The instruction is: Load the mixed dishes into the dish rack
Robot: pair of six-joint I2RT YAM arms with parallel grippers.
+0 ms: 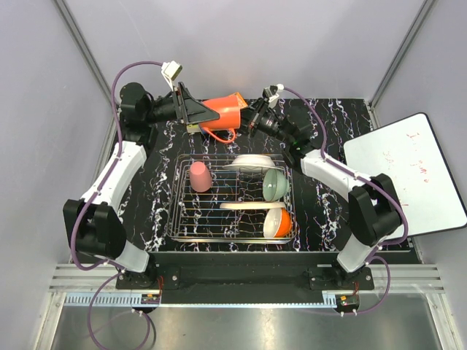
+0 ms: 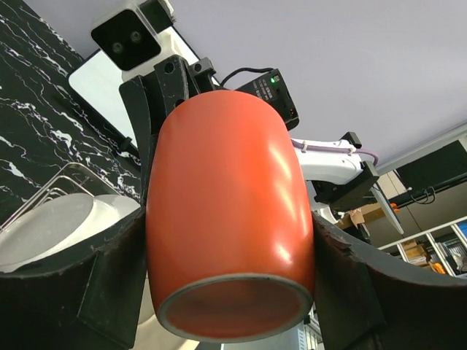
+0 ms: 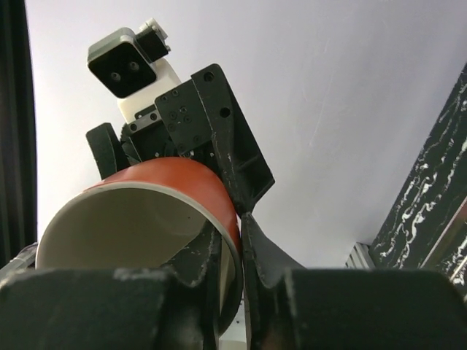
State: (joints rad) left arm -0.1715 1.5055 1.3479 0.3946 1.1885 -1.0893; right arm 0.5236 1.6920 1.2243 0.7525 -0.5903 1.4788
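Above the far edge of the black marbled table (image 1: 153, 153), the left gripper (image 1: 203, 113) reaches in from the left, fingers (image 2: 102, 292) spread wide around the body of the orange-red mug (image 1: 228, 111). In the left wrist view both pads look pressed to the mug's sides, with its base toward the camera. The mug lies on its side in the air, clear of the table and beyond the far rim of the dish rack (image 1: 182, 219). Its handle hangs down.

The right gripper (image 1: 252, 120) meets the mug from the right. Its fingers (image 3: 266, 255) stand narrow and pinch the rim, one inside the pale interior and one outside on the orange wall. Both grippers hold the same mug, one at each end.

The dish rack sits on the table between the two arms, nearer the bases. Inside it:
- **Far left:** the pink cup (image 1: 199, 176) stands upside down.
- **Far middle:** the white plate (image 1: 252, 162) stands on edge.
- **Near middle:** the pink-and-cream plate (image 1: 248, 206) stands on edge.
- **Right:** the pale green bowl (image 1: 275, 184) is tipped on its side.
- **Near right corner:** the orange bowl (image 1: 279, 222) lies on its side, white inside facing left.

A whiteboard (image 1: 408, 171) lies off the table's right edge.
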